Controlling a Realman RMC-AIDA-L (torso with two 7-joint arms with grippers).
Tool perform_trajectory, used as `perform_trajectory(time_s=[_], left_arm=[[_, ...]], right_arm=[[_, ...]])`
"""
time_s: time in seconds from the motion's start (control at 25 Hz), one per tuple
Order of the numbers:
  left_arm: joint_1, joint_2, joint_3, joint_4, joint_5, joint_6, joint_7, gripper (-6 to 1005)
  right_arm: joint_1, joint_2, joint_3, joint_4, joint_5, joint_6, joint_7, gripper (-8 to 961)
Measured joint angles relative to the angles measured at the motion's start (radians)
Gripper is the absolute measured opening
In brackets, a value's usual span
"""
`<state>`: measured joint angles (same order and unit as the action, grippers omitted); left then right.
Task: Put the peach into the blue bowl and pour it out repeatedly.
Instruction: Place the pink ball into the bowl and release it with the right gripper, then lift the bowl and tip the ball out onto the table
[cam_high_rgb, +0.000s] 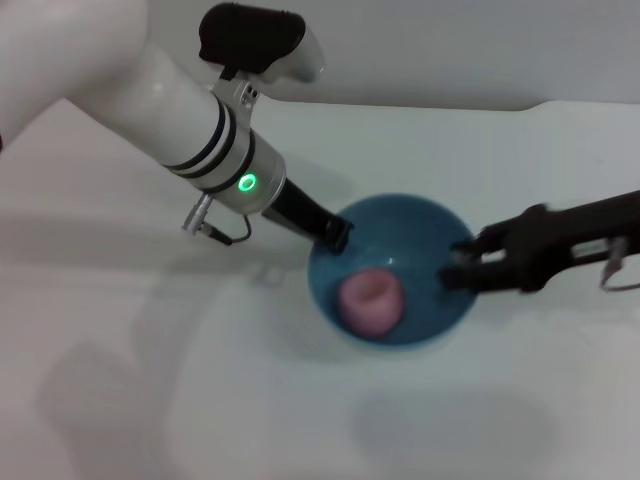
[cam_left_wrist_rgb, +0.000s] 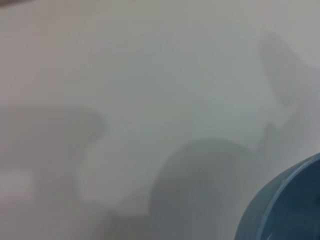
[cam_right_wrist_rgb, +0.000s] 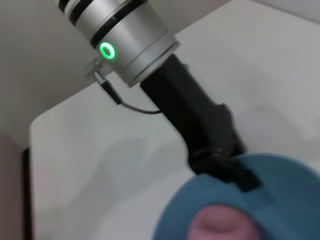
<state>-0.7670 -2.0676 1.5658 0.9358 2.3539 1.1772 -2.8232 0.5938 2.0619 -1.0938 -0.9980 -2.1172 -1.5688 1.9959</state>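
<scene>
Peach sits in my blue bowl, both claws at the rim

Peach (cam_high_rgb: 370, 300) lies low inside the blue bowl (cam_high_rgb: 420, 225), toward its near wall, on the white table (cam_high_rgb: 150, 400). My left gripper (cam_high_rgb: 336, 236) is at the bowl's left rim, its dark tip pinching the edge. My right gripper (cam_high_rgb: 462, 265) reaches in from the right, its fingers at the opposite rim; they are half spread. Both arms stretch in over the table.

Frame edges crop the blue bowl (cam_left_wrist_rgb: 285, 205) and peach (cam_right_wrist_rgb: 225, 226).
</scene>
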Motion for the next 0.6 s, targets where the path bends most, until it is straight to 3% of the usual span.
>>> perform_trajectory(time_s=[0.16,0.36,0.6], left_arm=[[0.018,-0.001,0.07,0.0,-0.001,-0.145,0.005,-2],[0.039,-0.004,0.278,0.01,-0.002,-0.379,0.005,-2],[0.068,-0.008,0.489,0.007,0.007,-0.656,0.004,-1]], right_arm=[[-0.05,0.0,0.175,-0.02,-0.011,0.001,0.02,480],[-0.136,-0.002,0.467,-0.006,-0.007,0.003,0.019,480],[-0.236,-0.028,0.708,0.057,-0.006,-0.012,0.012,481]])
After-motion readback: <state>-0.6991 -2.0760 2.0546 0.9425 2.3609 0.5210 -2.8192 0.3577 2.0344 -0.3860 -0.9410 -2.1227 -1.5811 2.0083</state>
